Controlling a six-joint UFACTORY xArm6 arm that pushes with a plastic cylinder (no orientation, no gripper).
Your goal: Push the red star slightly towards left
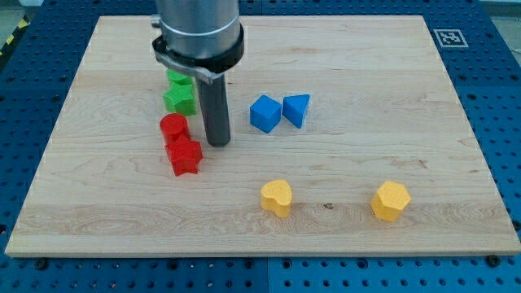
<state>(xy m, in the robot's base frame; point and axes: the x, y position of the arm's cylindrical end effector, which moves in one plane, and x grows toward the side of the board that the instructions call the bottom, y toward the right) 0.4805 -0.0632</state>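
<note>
The surface (342,232), a pale wooden board, fills most of the camera view and is framed by a blue perforated bench (505,122); a small black-and-white marker (449,37) is seen at the board's upper right corner.

The arm (199,32), a broad grey cylinder, enters from the view's top, up and slightly right of the red star (185,156). From it a straight dark rod (216,110) runs downward, and the tip (217,143) is set on the surface just right of the red star and slightly above it, with a narrow strip of bare wood between them. No gripper is fitted, so no open or closed state can be told.

The red star lies left of the board's centre. It is compact, with no clear long axis; one point is seen aimed towards the view's bottom left, though its exact heading cannot be told.

Touching the red star at its upper left is a red cylinder (173,127). Above that, a green star (180,99) sits, with another green block (177,80) behind it, partly hidden by the arm, its shape unclear.

Well right of the red star, past the rod, a blue cube (264,113) and a blue triangular block (297,109) sit side by side, almost touching.

Down and right of the red star a yellow heart-like block (276,197) is found, and further right a yellow hexagonal block (391,200).
</note>
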